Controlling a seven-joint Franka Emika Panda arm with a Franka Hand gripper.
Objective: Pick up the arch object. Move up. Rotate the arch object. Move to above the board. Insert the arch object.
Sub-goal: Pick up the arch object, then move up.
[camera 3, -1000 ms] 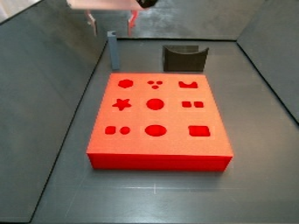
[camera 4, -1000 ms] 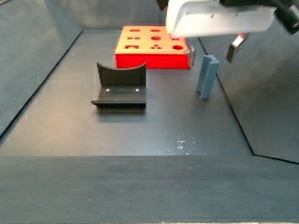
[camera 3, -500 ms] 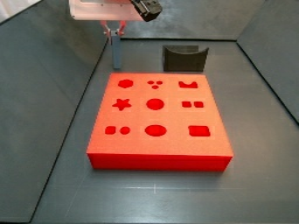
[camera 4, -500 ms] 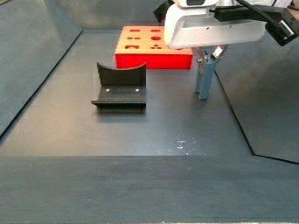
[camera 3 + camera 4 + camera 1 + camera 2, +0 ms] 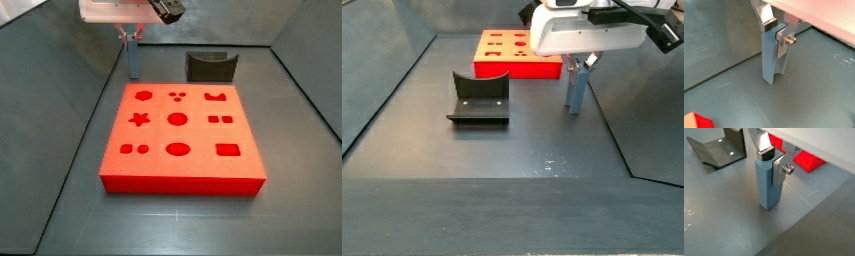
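The arch object (image 5: 132, 62) is a narrow pale blue-grey slab standing upright on the dark floor just behind the far left corner of the red board (image 5: 154, 135). In the opposite side view the arch object (image 5: 575, 92) stands to the right of the board (image 5: 529, 68). My gripper (image 5: 131, 38) is down over its top. Both wrist views show the silver fingers (image 5: 784, 42) pressed on either side of the upper end of the arch object (image 5: 771, 60), with my gripper (image 5: 776, 31) shut on it. Its foot rests on the floor (image 5: 767, 203).
The dark fixture (image 5: 211, 66) stands behind the board; in a side view the fixture (image 5: 478, 98) sits left of the arch object. Grey walls slope up round the floor, one close beside the arch object (image 5: 80, 80). A red board corner (image 5: 807, 160) shows behind the fingers.
Since a second ago my gripper closed on the top of the arch object. Nothing has visibly moved in the last half second.
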